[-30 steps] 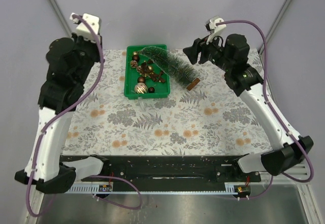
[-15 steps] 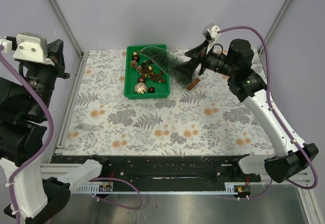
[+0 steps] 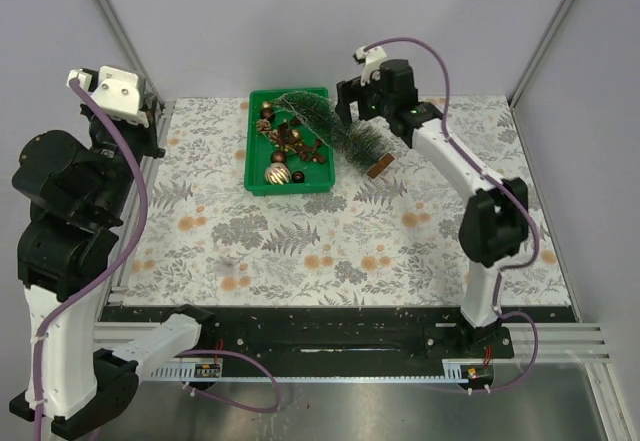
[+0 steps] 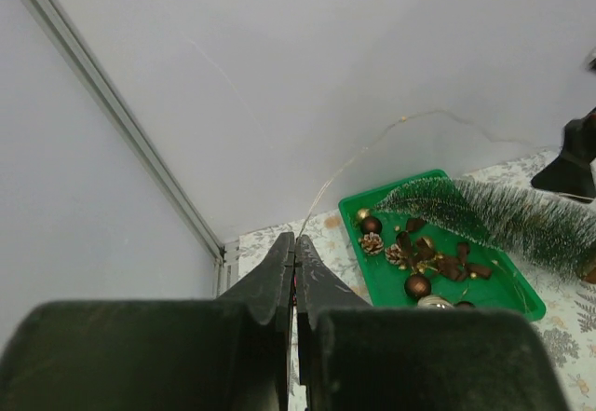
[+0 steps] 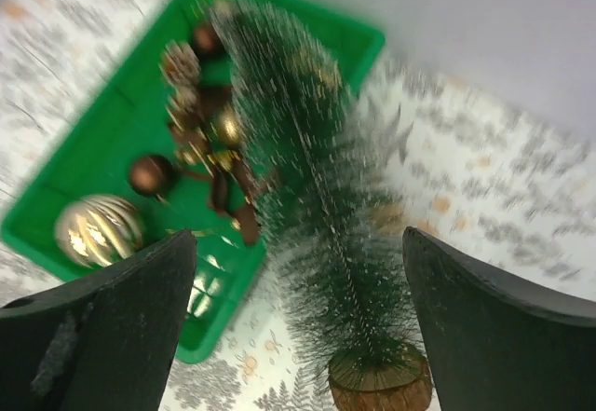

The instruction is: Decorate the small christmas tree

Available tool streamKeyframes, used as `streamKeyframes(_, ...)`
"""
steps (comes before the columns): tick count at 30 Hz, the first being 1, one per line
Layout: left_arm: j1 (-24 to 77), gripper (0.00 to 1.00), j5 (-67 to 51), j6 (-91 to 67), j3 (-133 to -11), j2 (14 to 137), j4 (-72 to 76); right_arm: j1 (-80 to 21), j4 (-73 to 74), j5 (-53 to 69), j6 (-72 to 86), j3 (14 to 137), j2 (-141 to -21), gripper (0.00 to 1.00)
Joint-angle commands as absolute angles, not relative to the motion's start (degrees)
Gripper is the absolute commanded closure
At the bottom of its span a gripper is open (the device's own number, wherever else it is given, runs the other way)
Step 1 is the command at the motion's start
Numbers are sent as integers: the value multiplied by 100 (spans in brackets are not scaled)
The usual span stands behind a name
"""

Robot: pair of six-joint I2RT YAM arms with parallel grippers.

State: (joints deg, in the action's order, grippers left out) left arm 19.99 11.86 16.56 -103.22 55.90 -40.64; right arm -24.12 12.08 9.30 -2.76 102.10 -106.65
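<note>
The small Christmas tree [image 3: 347,132] lies on its side, its tip over the green tray [image 3: 290,191] and its wooden base [image 3: 378,168] on the cloth. My right gripper [image 3: 348,113] hovers open above the tree's middle. In the right wrist view its fingers [image 5: 112,327] stand wide on either side of the tree [image 5: 317,197], not touching it. My left gripper [image 3: 152,131] is at the table's far-left edge. In the left wrist view it [image 4: 295,240] is shut, and a thin wire [image 4: 372,145] runs from its tips toward the tree [image 4: 521,220].
The tray [image 5: 112,141] holds a gold ball [image 5: 98,229], a brown ball [image 5: 149,175], pine cones [image 5: 179,60] and brown bows. A grey back wall and metal corner posts [image 3: 120,31] enclose the fern-patterned cloth [image 3: 330,231].
My left arm swung up and off to the left, then came back to the far-left edge. My right gripper moved left from beside the tree's base to over its middle.
</note>
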Motion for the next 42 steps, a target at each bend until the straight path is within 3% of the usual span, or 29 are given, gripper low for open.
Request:
streamKeyframes(1, 1969, 99, 1204, 1714, -10126, 5511, -3762, -2373, 1301, 659, -510, 10792, -11485, 1)
streamKeyframes(7, 1978, 99, 1222, 1740, -9905, 5520, -3744, -2312, 1345, 729, -396, 11513, -12497, 3)
streamKeyframes(10, 1978, 99, 1230, 1740, -9896, 5546, -3744, -2285, 1301, 861, -255, 11628, -12787, 9)
streamKeyframes(16, 1978, 99, 1239, 1723, -9896, 5590, -3744, -2276, 1143, 826, -105, 11505, -12867, 48)
streamKeyframes(20, 1978, 99, 1222, 1696, -9923, 5581, -3744, -2268, 1212, 774, -149, 11505, -12876, 48)
streamKeyframes(24, 1978, 99, 1213, 1705, -9967, 5546, -3753, -2259, 1563, 826, -167, 11847, -13121, 40)
streamKeyframes(27, 1978, 99, 1230, 1705, -9967, 5511, -3788, -2267, 1932, 922, -132, 12347, -13420, 41)
streamKeyframes(29, 1977, 99, 1230, 1705, -9967, 5485, -3788, -2259, 2135, 967, -88, 12594, -13605, 52)
streamKeyframes(34, 1978, 99, 1248, 1740, -9932, 5432, -3779, -2259, 2013, 1125, 271, 12508, -13439, 100)
streamKeyframes(38, 1978, 99, 1257, 1784, -9896, 5396, -3735, -2259, 1715, 1169, 605, 12051, -12930, 100)
streamKeyframes(42, 1978, 99, 1222, 1775, -9818, 5388, -3692, -2276, 829, 1108, 1018, 10797, -11824, 100)
